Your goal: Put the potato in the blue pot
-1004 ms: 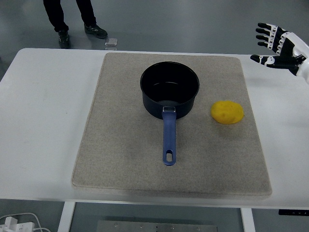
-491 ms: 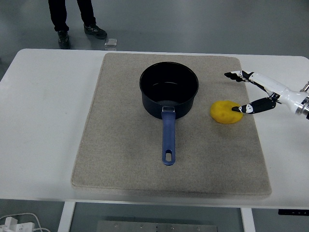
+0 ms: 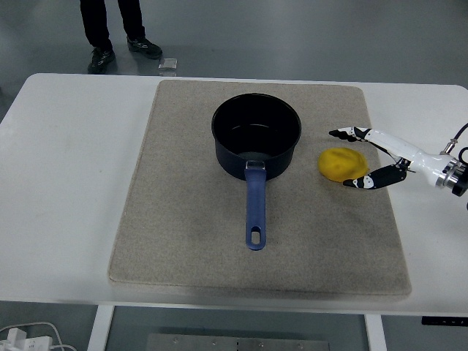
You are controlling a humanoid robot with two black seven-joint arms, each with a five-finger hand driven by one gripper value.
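Observation:
A yellow potato [image 3: 341,164] lies on the grey mat [image 3: 190,219], right of the blue pot [image 3: 257,135]. The pot stands upright at the mat's middle, empty, its blue handle [image 3: 255,208] pointing toward the near edge. My right hand [image 3: 349,159] reaches in low from the right with fingers spread around the potato: upper fingers [image 3: 344,133] beyond it, thumb [image 3: 362,181] on its near side. The fingers bracket it without closing. The left arm is out of view.
The mat covers the middle of the white table [image 3: 66,183]. A person's legs [image 3: 110,29] stand on the floor beyond the far left edge, beside a small grey object [image 3: 169,65] on the floor.
My right hand came down from high at the far right to the table and moved left, its spread fingers now bracketing the potato. Pot and potato stayed put.

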